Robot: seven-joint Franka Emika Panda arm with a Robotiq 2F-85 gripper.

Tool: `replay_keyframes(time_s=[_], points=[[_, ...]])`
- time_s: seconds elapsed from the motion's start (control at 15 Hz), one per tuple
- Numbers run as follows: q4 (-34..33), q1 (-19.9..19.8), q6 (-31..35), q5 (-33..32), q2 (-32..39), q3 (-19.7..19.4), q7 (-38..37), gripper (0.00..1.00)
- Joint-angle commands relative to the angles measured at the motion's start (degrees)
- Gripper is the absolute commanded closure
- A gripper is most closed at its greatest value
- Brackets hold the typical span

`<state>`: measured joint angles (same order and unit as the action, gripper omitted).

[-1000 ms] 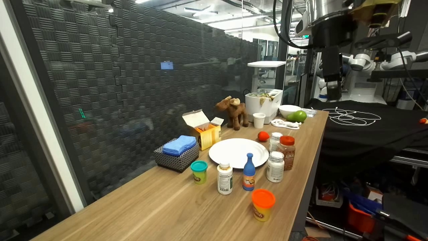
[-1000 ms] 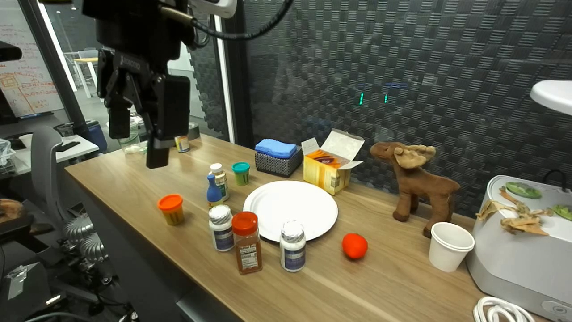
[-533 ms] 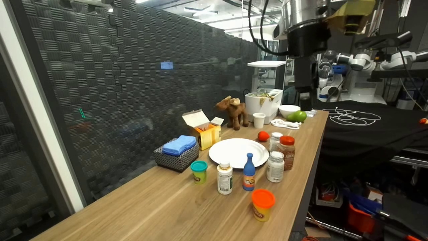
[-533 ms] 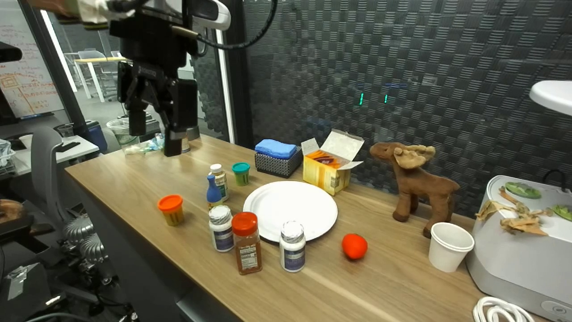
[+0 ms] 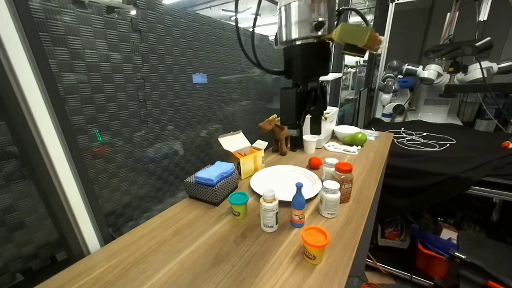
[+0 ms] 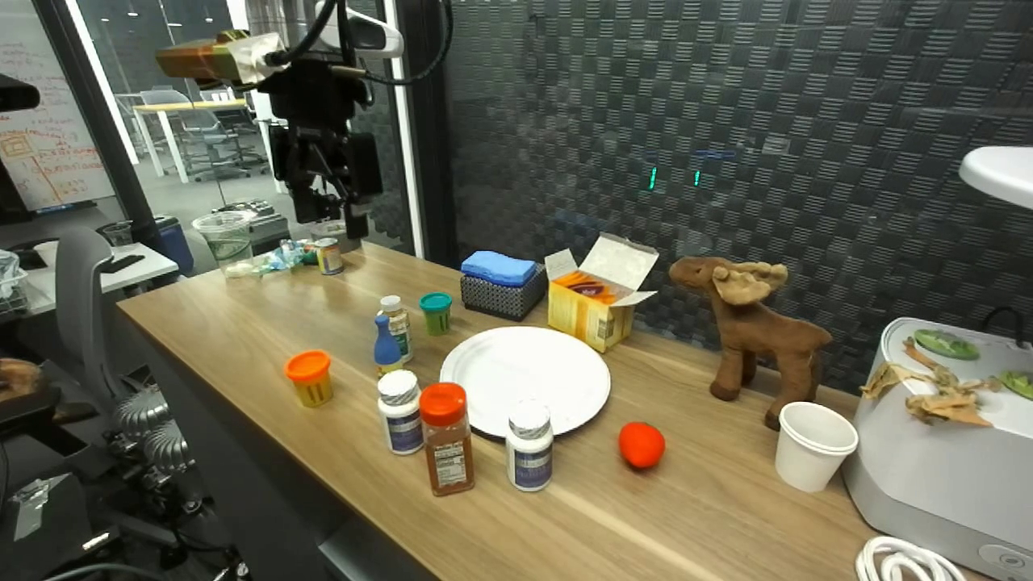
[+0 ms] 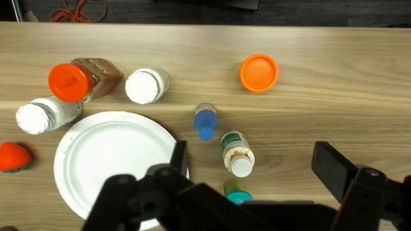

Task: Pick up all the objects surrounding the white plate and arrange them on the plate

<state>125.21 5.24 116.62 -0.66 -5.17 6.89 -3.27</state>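
In an exterior view, the following are stood upright on the desk (image 5: 180, 248), long axes vertical and tops pointed upward: the teal-lidded tub (image 5: 239, 206), the green-labelled white bottle (image 5: 269, 214), the blue bottle (image 5: 298, 208), the orange-lidded tub (image 5: 315, 245), the near white bottle (image 5: 330, 202), the red-capped jar (image 5: 345, 184) and the far white bottle (image 5: 329, 169). The blue bottle is tapered to a narrow neck at its upper end. The white plate (image 5: 283, 182) is laid flat and face up, just beyond the green-labelled white bottle and the blue bottle, with the teal-lidded tub at its near left. The near white bottle, the red-capped jar and the far white bottle are grouped to its right, close together; whether they touch cannot be told. The orange-lidded tub is placed nearest, well apart from the plate.

The hand (image 7: 250, 154) is held above the desk, pointed down, its fingers spread wide apart; in the wrist view the green-labelled white bottle is seen between them, farther down. Compared with a second ago, the hand has been carried leftward in an exterior view, where the toy moose (image 5: 279, 134) is now partly covered by it. The white plate and the things around it have been left unmoved.
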Motion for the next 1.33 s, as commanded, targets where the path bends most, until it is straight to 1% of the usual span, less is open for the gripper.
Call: replay_keyframes(time_s=[0.0,0.13,0.27,0.53,0.93,1.27], points=[[-3.1,1.2,4.7,-4.6,5.2,1.2,-3.1,0.0],[-4.7,1.8,6.8,-7.5,8.4,1.5,-3.9,0.0],[-7.7,2.4,7.2,-9.7,12.1,1.3,-4.3,0.0],[-15.1,3.3,7.6,-12.1,19.9,0.5,-3.2,0.0],[-24.7,2.8,6.9,-7.4,30.1,0.6,0.5,0.0],[-28.1,3.3,7.0,-7.2,35.5,-0.1,0.8,0.0]])
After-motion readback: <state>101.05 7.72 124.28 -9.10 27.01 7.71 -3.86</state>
